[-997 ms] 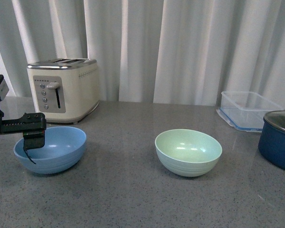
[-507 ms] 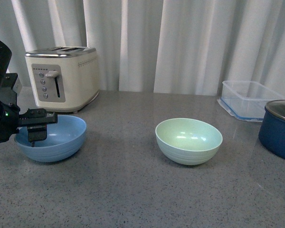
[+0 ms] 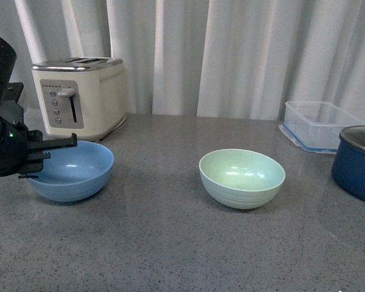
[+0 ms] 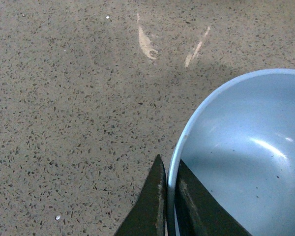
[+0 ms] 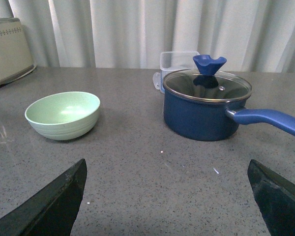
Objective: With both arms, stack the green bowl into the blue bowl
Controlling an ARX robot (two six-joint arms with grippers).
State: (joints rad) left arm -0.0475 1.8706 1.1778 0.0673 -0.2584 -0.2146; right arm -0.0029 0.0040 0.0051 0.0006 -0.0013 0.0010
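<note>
- Green bowl [image 3: 242, 177] sits upright and empty on the grey counter [image 3: 170, 243], in the same spot as half a second ago, well apart from the blue bowl [image 3: 73, 170] and nearer the navy pot [image 5: 204, 110]
- The blue bowl is what changed: it has shifted slightly toward the middle of the counter and now shows a little higher in the front view, in front of the toaster [image 3: 79, 97]
- The left gripper [image 4: 168, 164] still points down at the bowl; its jaws are nearly closed, one inside and one outside, pinching the blue bowl's rim
- Whether the bowl's base has left the counter I cannot tell
- The right gripper [image 5: 167, 164] has its jaws spread wide and holds nothing, facing the green bowl from some way off
- My reading: the left arm is bringing the blue bowl closer or steadying it, so the green bowl's pickup by the right arm has yet to begin
</note>
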